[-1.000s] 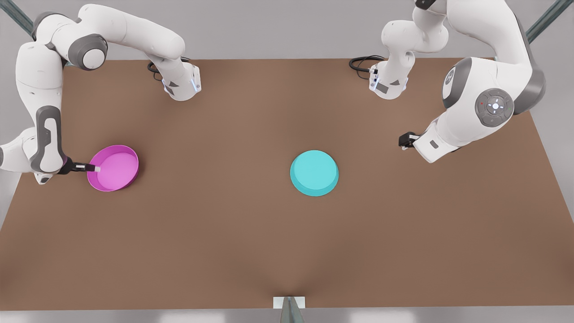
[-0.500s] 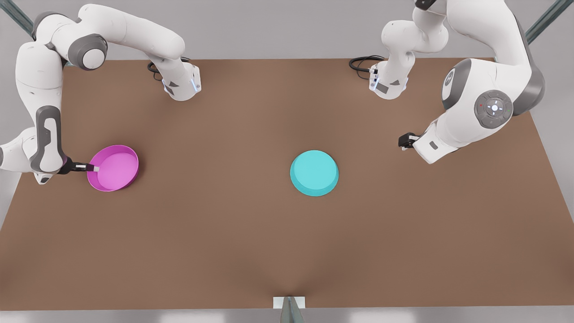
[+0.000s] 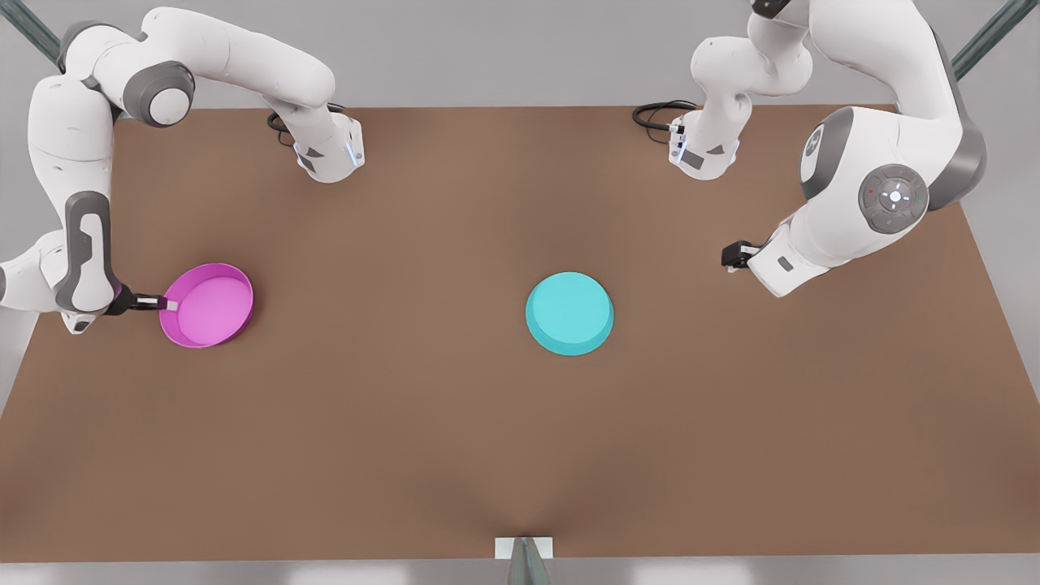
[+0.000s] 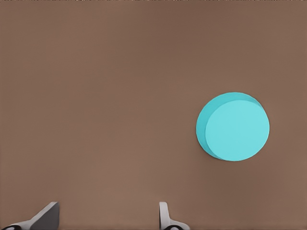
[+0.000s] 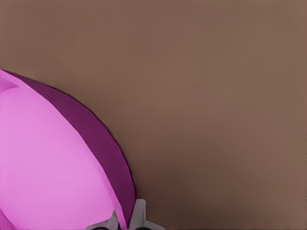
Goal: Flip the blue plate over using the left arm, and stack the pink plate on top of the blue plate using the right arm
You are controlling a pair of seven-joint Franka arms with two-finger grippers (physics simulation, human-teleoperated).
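Note:
The pink plate [image 3: 207,305] is held rim up above the table near its edge at the front view's left. My right gripper [image 3: 168,305] is shut on its rim, one finger inside and one outside; the right wrist view has the plate [image 5: 48,163] and the gripper [image 5: 125,220] pinching the wall. In the middle of the table lies the blue plate [image 3: 569,313], showing a flat plain face upward. My left gripper [image 3: 734,257] hovers to the front view's right of it, well apart. In the left wrist view its fingers [image 4: 47,216] stand wide open with the blue plate [image 4: 233,126] some way off.
Both arm bases [image 3: 329,154] [image 3: 703,150] stand at the back of the brown table [image 3: 422,422], each with a black cable. A small white bracket [image 3: 524,548] sits at the middle of the front edge.
The pink plate has shifted very slightly toward the front view's right in the right gripper's hold. The left arm has barely moved. The blue plate has stayed put.

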